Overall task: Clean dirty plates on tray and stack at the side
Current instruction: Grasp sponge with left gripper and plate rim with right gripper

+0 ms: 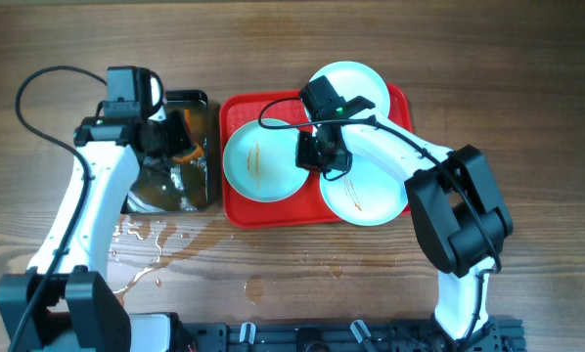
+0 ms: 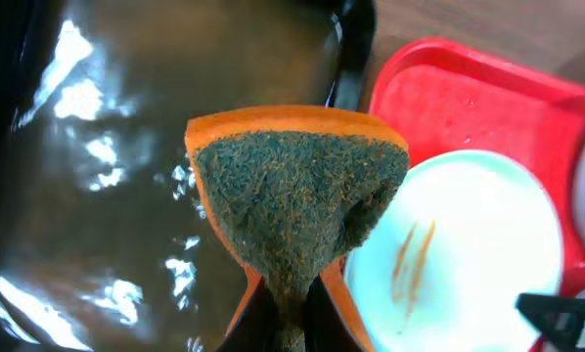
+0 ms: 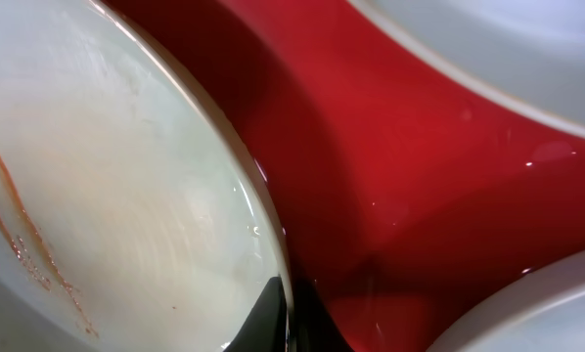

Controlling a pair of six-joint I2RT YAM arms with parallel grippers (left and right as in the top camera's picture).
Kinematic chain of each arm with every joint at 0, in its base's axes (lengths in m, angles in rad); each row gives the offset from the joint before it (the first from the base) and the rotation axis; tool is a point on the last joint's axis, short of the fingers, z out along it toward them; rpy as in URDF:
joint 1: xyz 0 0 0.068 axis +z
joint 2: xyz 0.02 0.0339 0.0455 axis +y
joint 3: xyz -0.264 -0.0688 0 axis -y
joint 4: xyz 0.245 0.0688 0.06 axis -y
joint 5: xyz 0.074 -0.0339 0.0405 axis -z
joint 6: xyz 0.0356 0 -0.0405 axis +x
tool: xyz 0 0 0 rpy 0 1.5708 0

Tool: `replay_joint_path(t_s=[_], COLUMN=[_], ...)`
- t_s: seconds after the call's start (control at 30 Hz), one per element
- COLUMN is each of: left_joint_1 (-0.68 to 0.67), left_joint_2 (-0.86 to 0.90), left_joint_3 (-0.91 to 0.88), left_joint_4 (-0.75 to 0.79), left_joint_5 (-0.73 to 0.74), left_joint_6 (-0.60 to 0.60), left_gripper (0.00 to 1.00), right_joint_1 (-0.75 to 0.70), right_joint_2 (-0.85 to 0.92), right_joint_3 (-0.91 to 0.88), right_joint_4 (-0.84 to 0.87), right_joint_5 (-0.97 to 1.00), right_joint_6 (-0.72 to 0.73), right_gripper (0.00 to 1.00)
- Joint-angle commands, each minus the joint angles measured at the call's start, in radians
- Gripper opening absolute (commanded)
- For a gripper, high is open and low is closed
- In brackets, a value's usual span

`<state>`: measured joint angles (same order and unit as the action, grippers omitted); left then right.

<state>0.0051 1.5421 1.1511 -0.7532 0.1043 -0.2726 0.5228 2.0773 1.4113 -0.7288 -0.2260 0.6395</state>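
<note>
The tray is glossy red plastic, the plates smooth and shiny. The sponge looks rough, the surface grained wood.

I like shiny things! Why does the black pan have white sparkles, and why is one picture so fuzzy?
Left wrist view: light glares off the shiny black pan behind the sharp sponge. Right wrist view: the camera sits so close that the plate and tray look soft. Overhead view: everything is crisp.
</note>
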Motion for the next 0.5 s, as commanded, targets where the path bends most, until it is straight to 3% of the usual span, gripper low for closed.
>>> replay_joint_path(t_s=[0.0, 0.47], left_joint_1=[-0.006, -0.006], left_joint_2=[0.016, 0.016], left_joint_3=[0.01, 0.01], left_joint_4=[-0.011, -0.011], left_joint_5=[-0.114, -0.114], left_joint_6=[0.034, 0.034], left_gripper=[0.04, 0.04], right_joint_1=[0.001, 0.001], right_joint_2=[0.011, 0.011], right_joint_3=[-0.01, -0.01], right_joint_4=[-0.001, 0.002], right_joint_5=[0.061, 0.053], right_joint_6=[0.015, 0.013], right_gripper=[0.04, 0.04])
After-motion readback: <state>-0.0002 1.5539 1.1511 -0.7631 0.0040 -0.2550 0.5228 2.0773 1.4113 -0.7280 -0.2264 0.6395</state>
